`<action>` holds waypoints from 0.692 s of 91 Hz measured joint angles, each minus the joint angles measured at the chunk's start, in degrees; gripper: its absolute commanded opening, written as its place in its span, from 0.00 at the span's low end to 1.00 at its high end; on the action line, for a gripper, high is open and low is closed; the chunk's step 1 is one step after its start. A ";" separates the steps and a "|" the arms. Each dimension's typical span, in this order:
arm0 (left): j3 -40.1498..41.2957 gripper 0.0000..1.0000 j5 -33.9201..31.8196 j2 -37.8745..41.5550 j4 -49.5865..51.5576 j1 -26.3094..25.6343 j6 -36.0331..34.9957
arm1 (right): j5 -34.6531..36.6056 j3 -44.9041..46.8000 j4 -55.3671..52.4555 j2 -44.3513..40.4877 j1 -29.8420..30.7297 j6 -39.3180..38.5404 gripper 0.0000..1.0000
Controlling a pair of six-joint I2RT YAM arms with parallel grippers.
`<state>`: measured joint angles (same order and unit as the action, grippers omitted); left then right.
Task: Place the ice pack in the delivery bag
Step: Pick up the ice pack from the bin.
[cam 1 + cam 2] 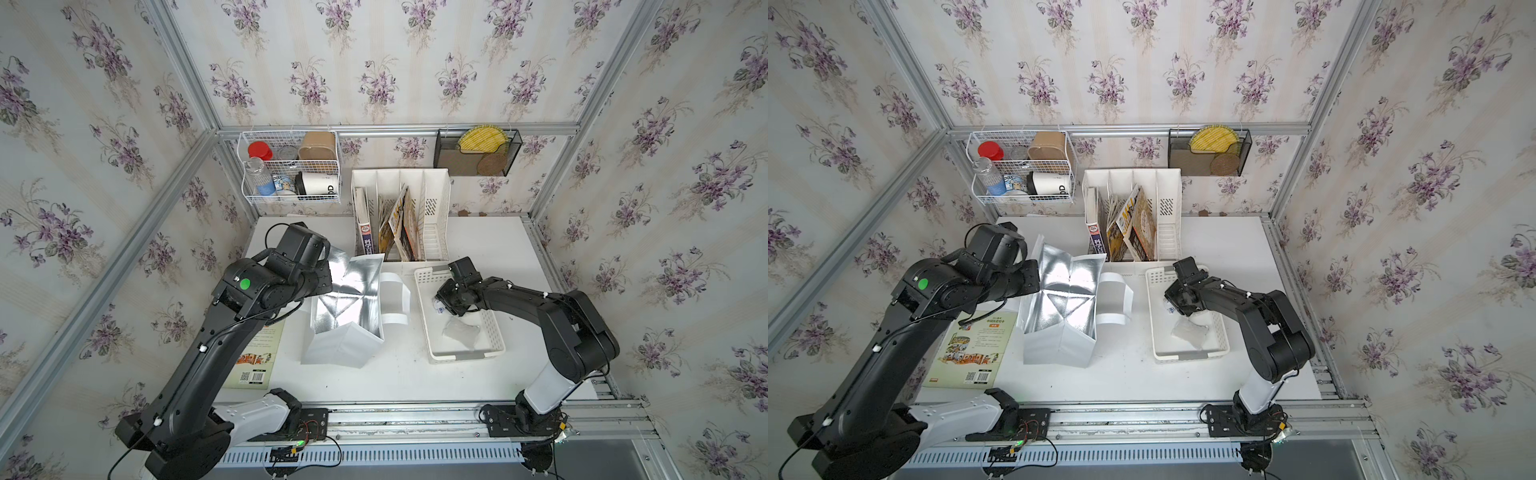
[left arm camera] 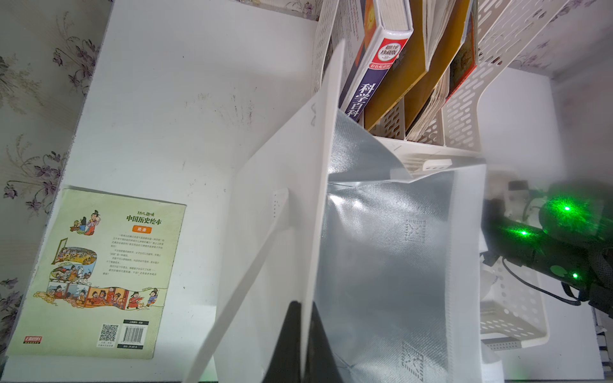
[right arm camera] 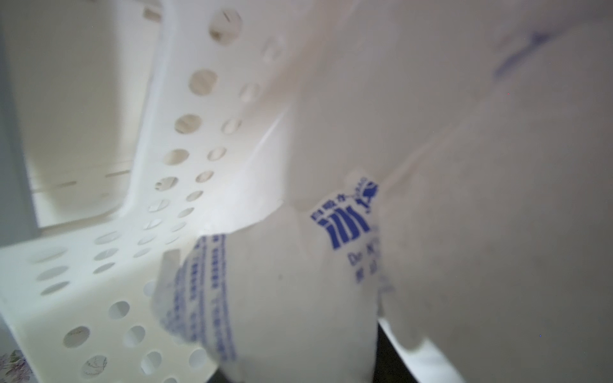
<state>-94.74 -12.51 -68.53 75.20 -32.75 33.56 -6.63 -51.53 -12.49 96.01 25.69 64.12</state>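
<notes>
**Inspector:** Left gripper [image 2: 304, 315]. Condition?

**Assistant:** Clamped on the white soft gusseted delivery bag with shiny silver foil lining [image 2: 381, 265]. One black finger sits on the white outer face and one on the foil face, with the wall on the left arm's side pinched between them.

**Inspector:** How does the bag stand?

**Assistant:** Upright on the white tabletop [image 1: 395, 382], mouth open upward, with foil visible in both top views. A white flat strap handle [image 1: 395, 299] droops on the side facing the white perforated plastic basket [image 1: 465, 356]. The bag and the basket are near each other but do not touch.

**Inspector:** Right gripper [image 1: 441, 306]?

**Assistant:** Lowered into the far half of the basket. The jaws are apart in the right wrist view, but I cannot tell whether they are clamped on anything.

**Inspector:** Where is the ice pack?

**Assistant:** The ice pack, a white pouch with blue print [image 3: 298, 282], is in the basket, right at the right gripper and against the perforated wall. It is outside the bag.

**Inspector:** Other items?

**Assistant:** A translucent crumpled pouch [image 1: 460, 332] lies mid-basket. An illustrated paperback book [image 1: 971, 349] lies flat just beside the bag, under the left arm. A white slotted file rack with books [image 1: 432, 224] stands behind the bag and the basket.
</notes>
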 measured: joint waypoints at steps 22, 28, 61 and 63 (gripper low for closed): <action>0.02 0.00 0.63 -0.02 -0.26 0.00 0.22 | -0.26 0.39 -1.92 -6.75 0.02 -3.37 0.09; 0.13 0.00 0.92 -0.02 -0.44 0.00 0.52 | -0.50 1.22 -1.95 -10.03 0.00 -4.94 0.05; 1.27 0.00 5.84 0.17 -2.95 -0.74 -0.52 | -7.93 5.07 3.43 -37.88 3.41 -17.86 0.00; 1.29 0.00 6.19 0.22 -3.21 -0.90 -0.55 | -8.37 4.63 4.00 -39.67 4.00 -18.73 0.00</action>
<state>-93.45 -6.33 -68.31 71.99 -33.65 33.01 -15.00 -46.89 -8.49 56.34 29.69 45.39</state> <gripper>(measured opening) 0.062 0.275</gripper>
